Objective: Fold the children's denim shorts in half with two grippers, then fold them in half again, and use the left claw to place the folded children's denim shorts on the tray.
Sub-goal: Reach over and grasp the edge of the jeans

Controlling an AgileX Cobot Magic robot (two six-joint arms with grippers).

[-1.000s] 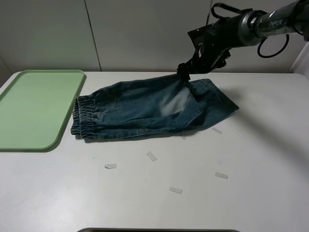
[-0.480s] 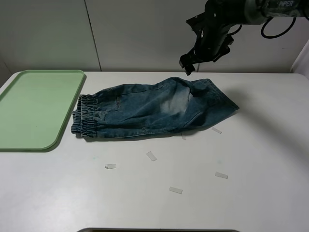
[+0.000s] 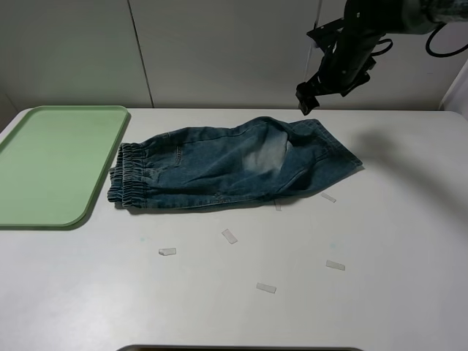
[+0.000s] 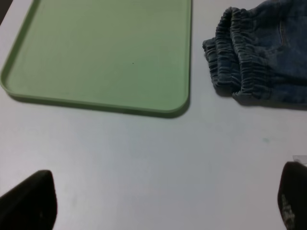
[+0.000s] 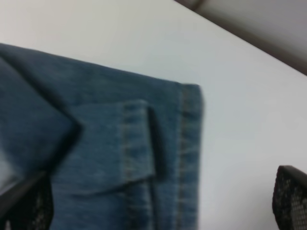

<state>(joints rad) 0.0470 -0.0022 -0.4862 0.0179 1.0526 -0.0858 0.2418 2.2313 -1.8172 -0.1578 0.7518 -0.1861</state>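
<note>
The children's denim shorts (image 3: 227, 164) lie folded lengthwise on the white table, elastic waistband toward the tray, leg hems to the right. The pale green tray (image 3: 51, 161) sits at the left, empty. My right gripper (image 3: 307, 99) hangs in the air above the back right end of the shorts, open and empty; its wrist view shows the leg hem (image 5: 158, 158) below, between its spread fingertips (image 5: 290, 201). My left gripper is out of the high view; its wrist view shows spread fingertips (image 4: 29, 201) over bare table, with the tray (image 4: 100, 52) and the waistband (image 4: 240, 62) beyond.
Several small pale tape scraps (image 3: 229, 235) lie on the table in front of the shorts. A wall runs along the back of the table (image 3: 380, 241).
My right gripper let go of the shorts' back right edge, rose and moved right. The lifted denim sank a little. The shorts otherwise stay put.
</note>
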